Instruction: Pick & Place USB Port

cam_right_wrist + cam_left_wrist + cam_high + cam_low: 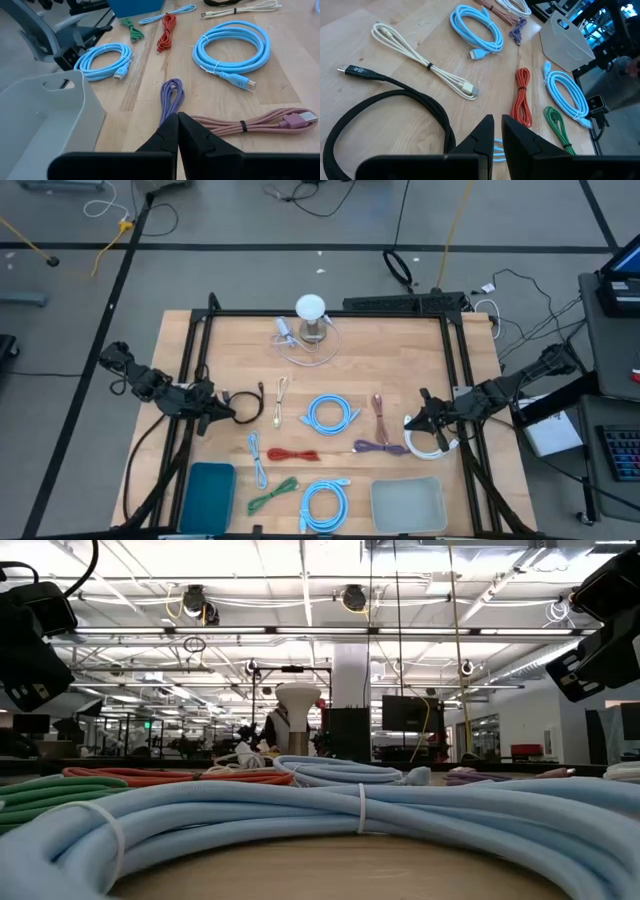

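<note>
you are looking down on a wooden table (400, 360) scattered with coiled usb cables. your left hand (218, 416) sits low at the table's left side, its fingers (482, 140) closed together and holding nothing, just beside a thick black cable (243, 406) looped on the wood. your right hand (421, 420) sits at the right side, fingers pressed shut and empty, next to a white cable (428, 444) that its arm partly covers.

between the hands lie a cream cable (280, 398), a light blue coil (331, 414), a pink cable (379, 414) and a purple cable (378, 447). nearer the front edge are a red cable (291, 454), a green cable (273, 495), a thin pale blue cable (257, 460) and a second blue coil (325, 504). a teal bin (209, 494) stands at the front left and a grey bin (408, 505) at the front right; the view shows both whole.

at the back stands a white round-topped object (311, 315) on a solid grey base; what it is stays hard to make out. in the low view blue cable fills the foreground and hides most of the table.
</note>
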Controlling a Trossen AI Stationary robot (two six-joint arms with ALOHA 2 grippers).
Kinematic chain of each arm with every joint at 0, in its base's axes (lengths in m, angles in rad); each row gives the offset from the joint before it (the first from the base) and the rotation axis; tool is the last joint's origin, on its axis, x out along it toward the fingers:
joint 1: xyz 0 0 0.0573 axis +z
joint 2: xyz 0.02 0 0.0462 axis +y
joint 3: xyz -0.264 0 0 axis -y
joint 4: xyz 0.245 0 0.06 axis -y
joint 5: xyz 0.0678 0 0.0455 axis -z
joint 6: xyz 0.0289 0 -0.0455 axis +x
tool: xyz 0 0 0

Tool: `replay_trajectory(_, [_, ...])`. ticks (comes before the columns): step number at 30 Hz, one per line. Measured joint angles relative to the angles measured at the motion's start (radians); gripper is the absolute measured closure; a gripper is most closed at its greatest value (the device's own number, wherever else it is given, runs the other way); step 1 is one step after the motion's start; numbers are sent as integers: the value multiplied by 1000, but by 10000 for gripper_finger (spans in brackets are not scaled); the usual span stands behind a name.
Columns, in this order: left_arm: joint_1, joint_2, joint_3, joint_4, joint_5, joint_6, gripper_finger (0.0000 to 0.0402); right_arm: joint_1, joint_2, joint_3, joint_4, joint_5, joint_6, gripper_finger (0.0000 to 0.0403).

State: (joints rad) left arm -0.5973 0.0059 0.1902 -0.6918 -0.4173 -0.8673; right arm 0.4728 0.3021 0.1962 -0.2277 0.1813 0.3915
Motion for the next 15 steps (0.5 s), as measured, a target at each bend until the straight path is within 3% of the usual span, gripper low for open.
replay_trajectory(3, [0,0,0,0,0,0,366,0,0,-1,76,6,92,403])
replay_trajectory(6, [0,0,0,0,0,0,366,0,7,-1,249,107,143,403])
replay_trajectory(15, [0,0,0,0,0,0,366,-4,131,-1,945,268,38,403])
